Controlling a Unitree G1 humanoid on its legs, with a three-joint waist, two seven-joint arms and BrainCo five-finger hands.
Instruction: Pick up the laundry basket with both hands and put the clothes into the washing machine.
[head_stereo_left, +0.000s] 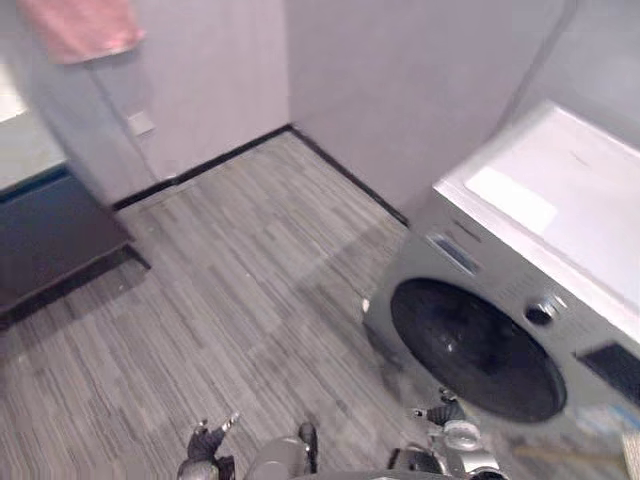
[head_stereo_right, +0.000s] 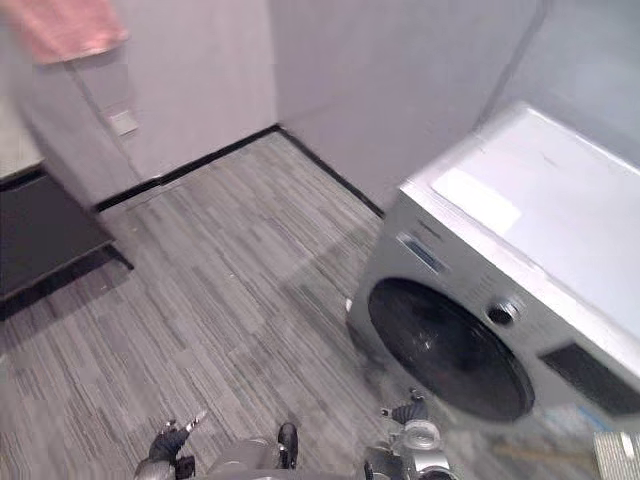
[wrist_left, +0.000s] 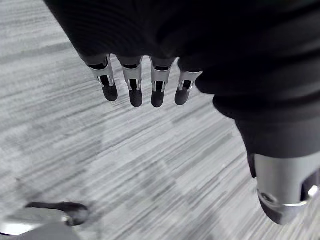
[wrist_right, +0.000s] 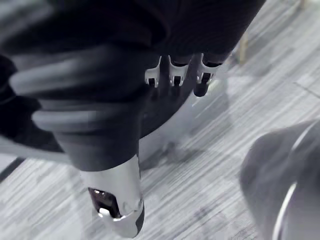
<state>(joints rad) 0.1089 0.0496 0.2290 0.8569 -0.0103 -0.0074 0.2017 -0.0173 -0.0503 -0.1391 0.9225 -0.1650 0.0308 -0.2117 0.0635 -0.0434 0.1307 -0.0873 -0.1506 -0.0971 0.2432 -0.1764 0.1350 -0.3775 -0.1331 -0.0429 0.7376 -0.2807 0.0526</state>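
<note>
A silver-grey washing machine (head_stereo_left: 540, 260) stands at the right, its round dark door (head_stereo_left: 475, 348) closed and facing the floor space in front of me. My left hand (head_stereo_left: 205, 445) hangs low at the bottom of the view over the grey floor. In its wrist view the fingers (wrist_left: 132, 87) are relaxed and hold nothing. Low down just in front of the machine's door is my right hand (head_stereo_left: 445, 412). Its fingers (wrist_right: 175, 75) are loose and hold nothing, and the thumb (wrist_right: 117, 207) stands apart.
Grey plank floor (head_stereo_left: 250, 290) runs to a wall corner with a black baseboard (head_stereo_left: 290, 128). A dark low cabinet (head_stereo_left: 50, 235) stands at the left. A pink cloth (head_stereo_left: 80, 25) hangs high at the far left.
</note>
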